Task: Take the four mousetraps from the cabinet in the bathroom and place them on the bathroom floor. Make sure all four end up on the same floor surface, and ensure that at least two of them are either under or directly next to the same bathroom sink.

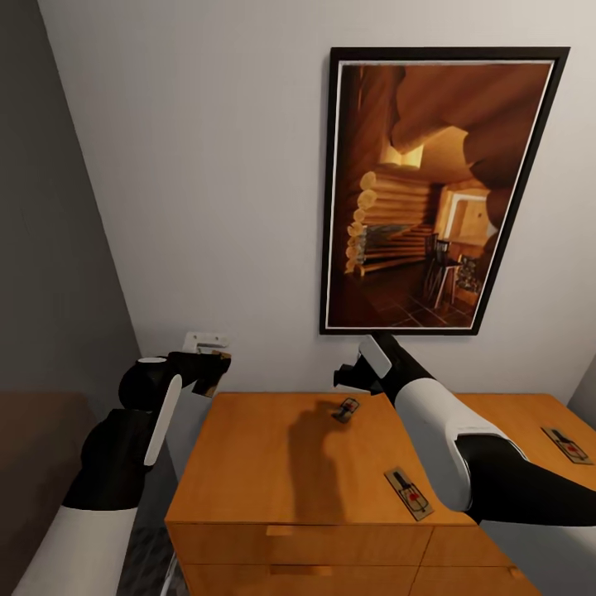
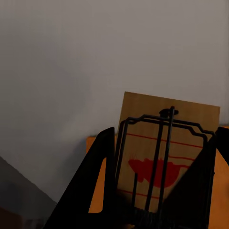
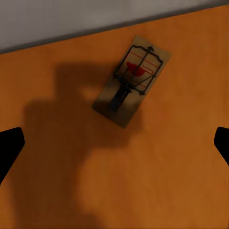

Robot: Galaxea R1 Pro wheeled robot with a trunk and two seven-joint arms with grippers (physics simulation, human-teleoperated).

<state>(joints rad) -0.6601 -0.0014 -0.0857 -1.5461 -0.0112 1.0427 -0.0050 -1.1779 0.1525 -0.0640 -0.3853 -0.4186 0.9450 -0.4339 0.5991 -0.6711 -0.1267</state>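
Observation:
The orange-brown cabinet [image 1: 273, 463] stands against the white wall, and three mousetraps lie on its flat top. One mousetrap [image 1: 346, 409] is near the back edge, another [image 1: 408, 492] lies near the front edge, and a third [image 1: 566, 444] is far right. My right gripper [image 1: 349, 381] hangs open just above the back mousetrap [image 3: 132, 81], its fingertips [image 3: 10, 145] spread wide. Off the cabinet's left end, my left gripper [image 1: 211, 367] is shut on a fourth mousetrap [image 2: 164, 152], held upright between its fingers [image 2: 98, 167].
A large framed picture [image 1: 439, 190] hangs on the wall above the cabinet. A dark grey wall [image 1: 50, 248] closes the left side. A narrow strip of dim floor [image 1: 153, 550] shows between my left arm and the cabinet's left end.

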